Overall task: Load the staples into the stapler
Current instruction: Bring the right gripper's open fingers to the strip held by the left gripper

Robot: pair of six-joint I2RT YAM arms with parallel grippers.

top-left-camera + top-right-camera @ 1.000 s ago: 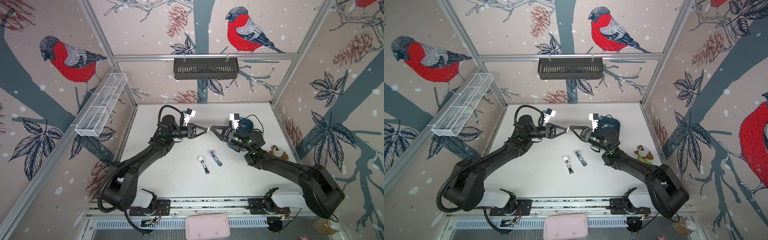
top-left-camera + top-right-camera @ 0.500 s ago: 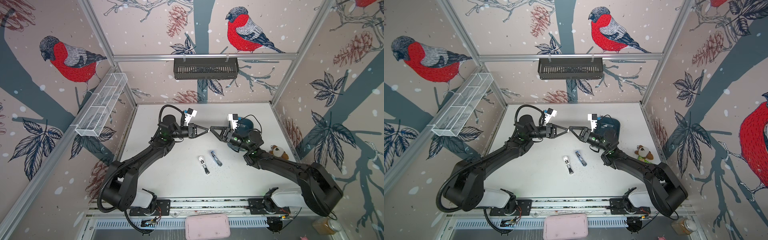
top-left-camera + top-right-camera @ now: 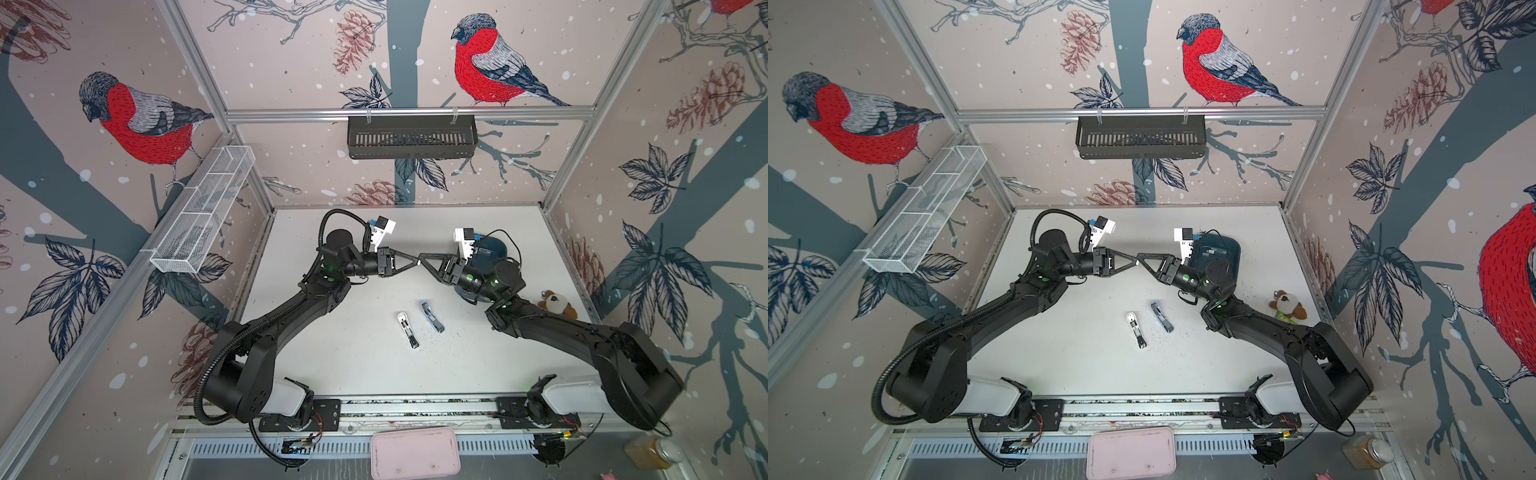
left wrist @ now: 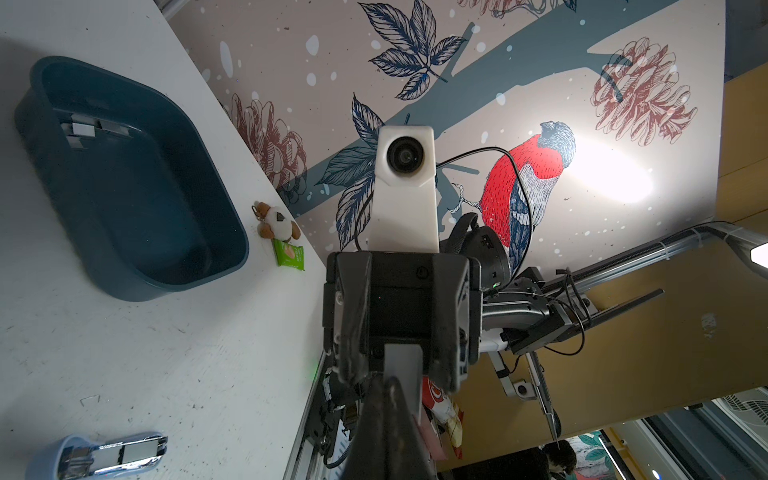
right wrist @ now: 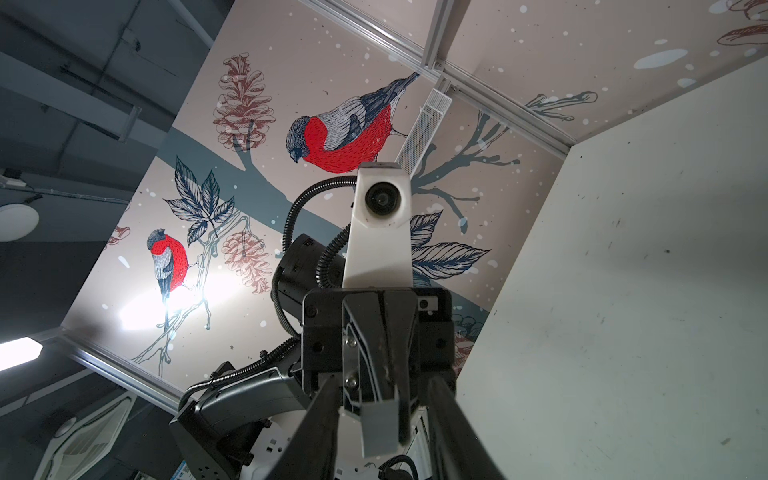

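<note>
My left gripper (image 3: 415,262) is shut on a short grey strip of staples (image 4: 401,363), held in the air above the table's middle. Facing it, my right gripper (image 5: 382,380) is open, one finger on each side of the same strip (image 5: 376,432), with a gap showing on both sides. In both top views the two tips meet point to point, the right gripper (image 3: 1139,262) coming from the right. Two small staplers (image 3: 407,330) (image 3: 432,316) lie on the table below, nearer the front. More grey strips (image 4: 110,126) lie in the dark blue tray (image 4: 195,137).
A plush toy (image 3: 555,302) and a green packet (image 4: 289,254) lie by the right wall. A black basket (image 3: 411,137) hangs on the back wall and a white wire rack (image 3: 203,216) on the left wall. A pink box (image 3: 415,457) sits beyond the front rail.
My right gripper has come left onto the strip's free end and its jaws have narrowed around it. The left gripper has stayed in place, shut on the strip.
</note>
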